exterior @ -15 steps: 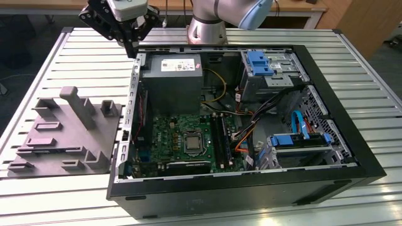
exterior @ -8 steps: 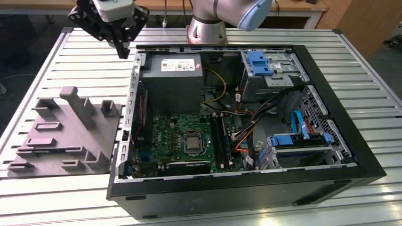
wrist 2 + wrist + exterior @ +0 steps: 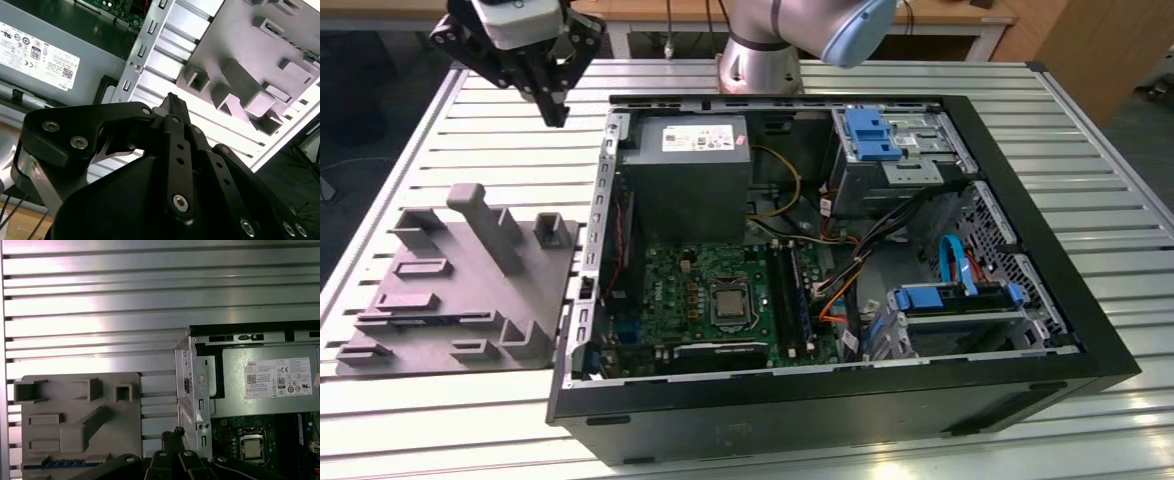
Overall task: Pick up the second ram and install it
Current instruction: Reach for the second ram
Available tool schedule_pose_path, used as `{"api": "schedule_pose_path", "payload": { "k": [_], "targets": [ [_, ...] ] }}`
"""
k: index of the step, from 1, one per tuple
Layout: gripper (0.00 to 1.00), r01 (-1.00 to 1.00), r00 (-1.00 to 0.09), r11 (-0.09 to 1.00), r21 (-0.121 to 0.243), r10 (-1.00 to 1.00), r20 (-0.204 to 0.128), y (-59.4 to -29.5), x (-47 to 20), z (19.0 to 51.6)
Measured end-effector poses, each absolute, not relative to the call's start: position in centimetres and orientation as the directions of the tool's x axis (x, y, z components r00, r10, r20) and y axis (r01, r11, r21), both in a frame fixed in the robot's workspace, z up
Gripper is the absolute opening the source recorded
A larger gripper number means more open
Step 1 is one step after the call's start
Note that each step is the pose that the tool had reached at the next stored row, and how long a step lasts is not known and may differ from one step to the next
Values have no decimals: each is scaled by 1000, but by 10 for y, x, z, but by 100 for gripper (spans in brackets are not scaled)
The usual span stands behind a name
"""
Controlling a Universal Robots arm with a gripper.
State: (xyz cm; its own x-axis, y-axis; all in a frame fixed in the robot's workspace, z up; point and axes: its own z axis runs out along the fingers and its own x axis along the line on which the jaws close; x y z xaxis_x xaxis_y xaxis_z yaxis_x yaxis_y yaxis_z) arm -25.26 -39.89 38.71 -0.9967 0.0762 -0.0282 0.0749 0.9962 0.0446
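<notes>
My gripper (image 3: 556, 112) hangs high over the slatted table, off the back corner of the open computer case (image 3: 720, 420) on the exterior view's left. Its fingers are shut together with nothing between them, as both wrist views show (image 3: 172, 100) (image 3: 175, 434). The second ram (image 3: 65, 465) shows as a thin blue-green strip lying in a long slot at the near end of the grey fixture (image 3: 80, 415). The gripper is well above and behind that fixture (image 3: 454, 290). Inside the case, the green motherboard (image 3: 680, 290) carries long black memory sockets (image 3: 790, 290) beside the processor (image 3: 727, 303).
A grey power supply (image 3: 683, 170) fills the back of the case, with drive cages and blue latches (image 3: 870, 135) on the exterior view's right. Cables cross the case's middle. The fixture has upright posts (image 3: 487, 225). The arm's base (image 3: 761, 60) stands behind the case.
</notes>
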Motion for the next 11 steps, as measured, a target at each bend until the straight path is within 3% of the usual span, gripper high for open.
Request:
{"api": "schedule_pose_path", "payload": {
  "k": [11],
  "targets": [
    [10, 75, -997, 996, 45, 76, -29, -399, -286, 385]
  ]
}}
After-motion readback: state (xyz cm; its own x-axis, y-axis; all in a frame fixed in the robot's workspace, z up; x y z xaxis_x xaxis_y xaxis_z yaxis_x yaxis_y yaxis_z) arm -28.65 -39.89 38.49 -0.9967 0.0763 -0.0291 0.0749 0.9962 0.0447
